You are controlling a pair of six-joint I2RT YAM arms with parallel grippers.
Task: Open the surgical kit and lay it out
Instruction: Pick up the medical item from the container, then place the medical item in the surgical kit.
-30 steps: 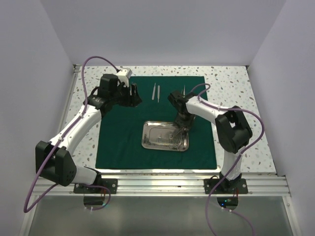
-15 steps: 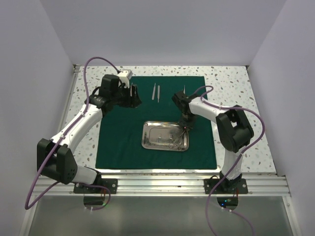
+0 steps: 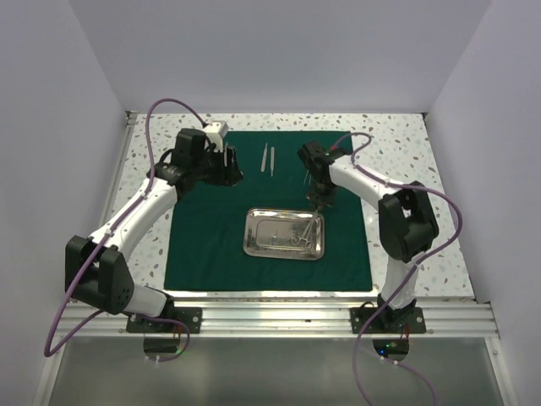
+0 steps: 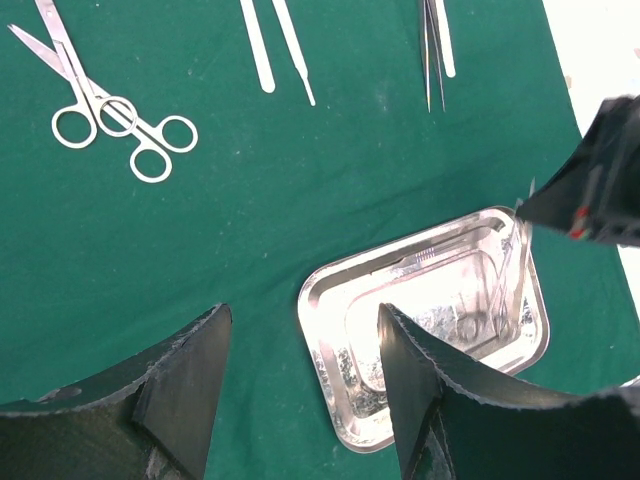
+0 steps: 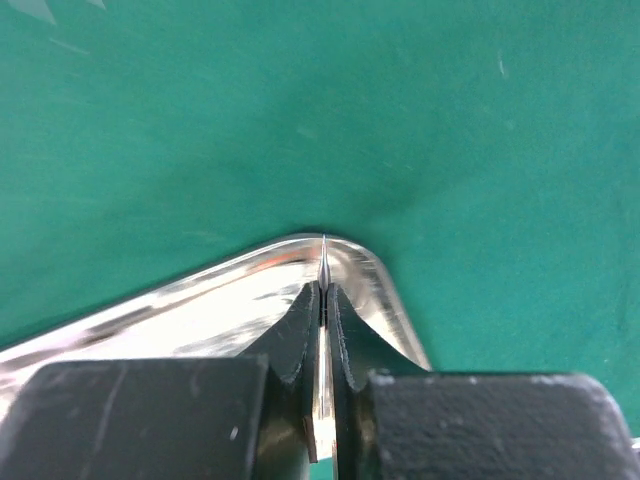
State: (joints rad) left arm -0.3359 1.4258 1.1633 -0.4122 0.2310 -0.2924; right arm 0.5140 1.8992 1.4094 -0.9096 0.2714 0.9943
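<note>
Green drape (image 3: 203, 245) lies flat on the speckled table (image 3: 397, 144), steel tray (image 4: 322, 345) at its middle. The tray holds ring-handled instruments (image 3: 302, 233) at its right end. Right gripper (image 5: 323, 295) is clamped on a slim silver instrument (image 5: 322, 385) over the tray's far-right corner. Left gripper (image 4: 303, 315) is spread wide and empty, far-left of the tray. Two scissors (image 4: 115, 115) and tweezers (image 4: 433, 50) lie on the drape beyond the tray.

Top view: fixed high behind, facing down on the whole worktop (image 3: 397, 144). Left wrist view: raised, looking down across drape (image 4: 250, 220) and tray (image 4: 310, 320). Right wrist view: close over that tray's corner.
</note>
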